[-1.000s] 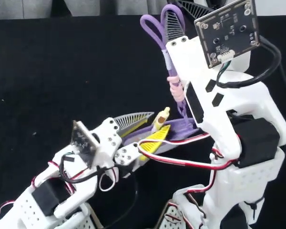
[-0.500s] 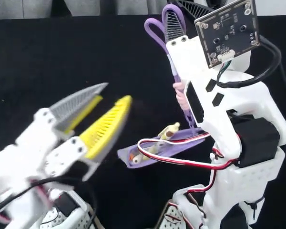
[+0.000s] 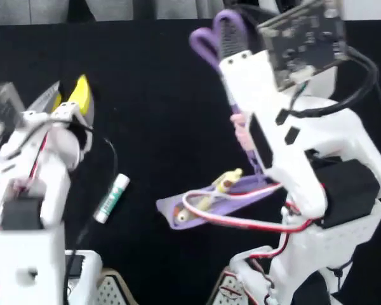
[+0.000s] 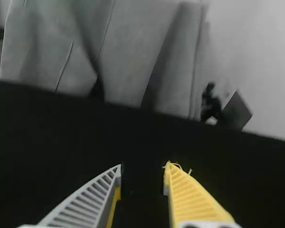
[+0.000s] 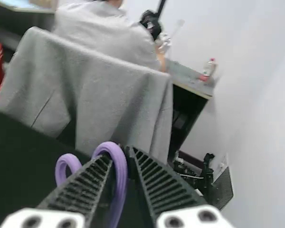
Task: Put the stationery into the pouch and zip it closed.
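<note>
With my right gripper clamped on the open pouch's purple strap, and my left gripper raised, fingers apart, well apart from the glue stick on the table, an off-line release may drop the scissors beside the pouch.

Bare table lies open across the middle apart from one glue stick, while a cable crosses the pouch mouth and the pouch's purple strap runs up to my right gripper.

Glue stick on table, left of pouch (well apart). Pens in pouch. Pouch's purple strap in right gripper, joined to pouch's right end.
</note>
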Controlling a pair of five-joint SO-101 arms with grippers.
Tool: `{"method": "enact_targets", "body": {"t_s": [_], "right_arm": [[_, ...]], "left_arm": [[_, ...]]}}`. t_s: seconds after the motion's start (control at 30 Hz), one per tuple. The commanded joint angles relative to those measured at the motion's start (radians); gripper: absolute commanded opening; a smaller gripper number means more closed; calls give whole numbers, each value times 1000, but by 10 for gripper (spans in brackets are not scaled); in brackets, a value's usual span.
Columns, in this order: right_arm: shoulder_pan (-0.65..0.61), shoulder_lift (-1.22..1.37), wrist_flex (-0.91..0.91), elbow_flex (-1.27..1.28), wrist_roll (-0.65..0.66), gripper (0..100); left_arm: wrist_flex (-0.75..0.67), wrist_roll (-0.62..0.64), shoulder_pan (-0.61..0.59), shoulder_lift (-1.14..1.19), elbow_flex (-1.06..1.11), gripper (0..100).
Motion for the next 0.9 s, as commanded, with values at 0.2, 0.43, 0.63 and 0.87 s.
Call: {"method": "enact_targets", "body": {"t_s": [0.2,0.43,0.63,0.87], "right_arm": [[-40,18,23,-73,6,11],[25,18,-3,-67,6,11],[61,36,-20,-67,2,11],[64,88,-35,-76,8,11]], "left_arm": [[9,-31,303,180,-59,156],[180,-31,627,180,-265,156],[255,-29,851,187,-364,156],[295,-31,957,180,-444,156]]}}
